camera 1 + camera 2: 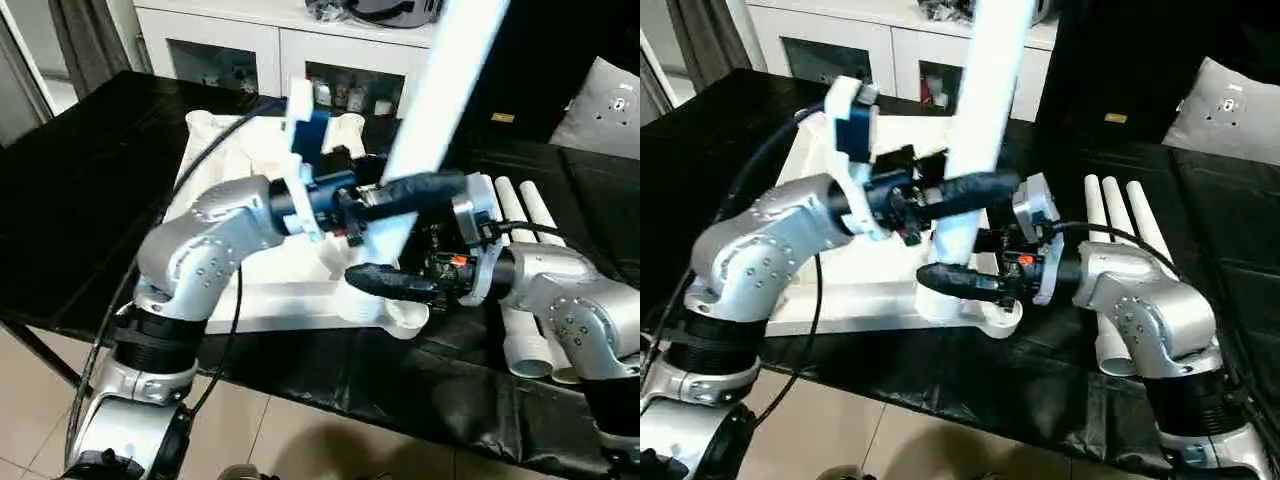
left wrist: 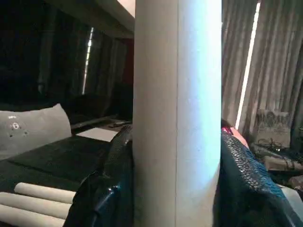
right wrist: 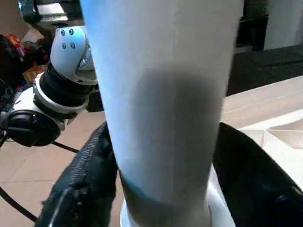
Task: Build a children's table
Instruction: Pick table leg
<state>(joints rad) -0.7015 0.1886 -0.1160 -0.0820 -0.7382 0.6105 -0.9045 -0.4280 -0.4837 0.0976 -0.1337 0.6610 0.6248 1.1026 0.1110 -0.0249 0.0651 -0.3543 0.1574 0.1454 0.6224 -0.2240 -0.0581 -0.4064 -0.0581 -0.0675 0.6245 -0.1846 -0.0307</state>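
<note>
- White plastic throughout: the upright leg [image 1: 440,90] is a smooth, long, tapered round tube, held in the air with its foot clear of the round near-corner socket [image 1: 405,315] of the children's table top panel [image 1: 260,290].
- The panel lies upside down on the black-covered tabletop [image 1: 90,200], its moulded underside facing up.
- The left claw [image 1: 415,190] pinches the leg partway up, with a black textured finger [image 2: 241,175] pressed to each side.
- The right claw [image 1: 385,280] sits low at the leg, just above its foot; whether it grips or merely flanks the leg, I cannot tell.
- To seat the leg well, I judge it should be held square to the panel and pushed straight along its own axis; a tilted push would likely jam it in the collar.
- The slick plastic may slip under a light grip, so firm pressure helps.
- Three spare legs [image 1: 520,330] lie side by side on the cloth nearby.
</note>
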